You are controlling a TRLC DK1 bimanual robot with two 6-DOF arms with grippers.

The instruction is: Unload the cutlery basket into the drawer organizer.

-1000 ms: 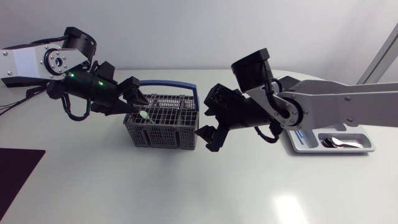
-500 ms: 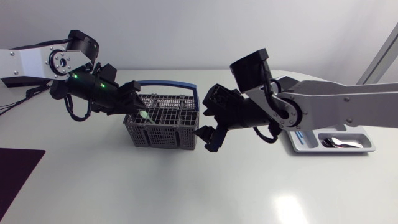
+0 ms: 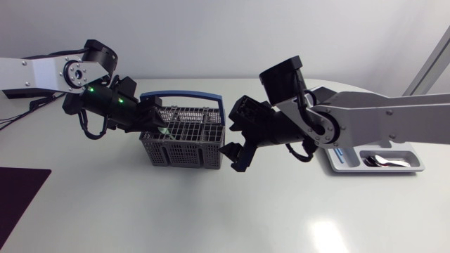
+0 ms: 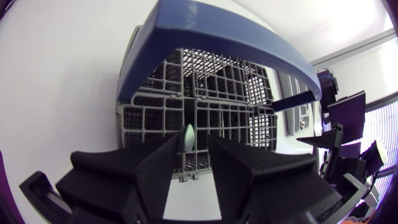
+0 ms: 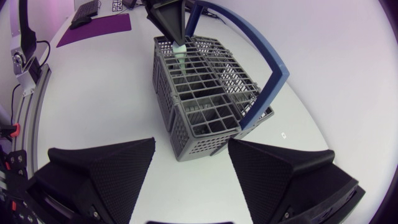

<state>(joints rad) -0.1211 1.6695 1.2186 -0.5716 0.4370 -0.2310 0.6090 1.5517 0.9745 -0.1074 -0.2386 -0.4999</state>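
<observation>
A grey wire cutlery basket with a blue handle stands mid-table. A pale green utensil handle sticks up from its left compartment. My left gripper is over that corner, its fingers still apart around the handle's top; the left wrist view shows the green tip between the fingers of the gripper, and the right wrist view shows the gripper at the same tip. My right gripper hangs open just right of the basket, nothing between its fingers. The drawer organizer lies far right.
Spoons lie in the organizer's right compartment. A dark purple mat sits at the table's front left corner. My right arm's links stretch over the table between basket and organizer.
My left gripper has moved down and slightly right onto the green handle and its fingers have partly closed around it. The right arm has not moved.
</observation>
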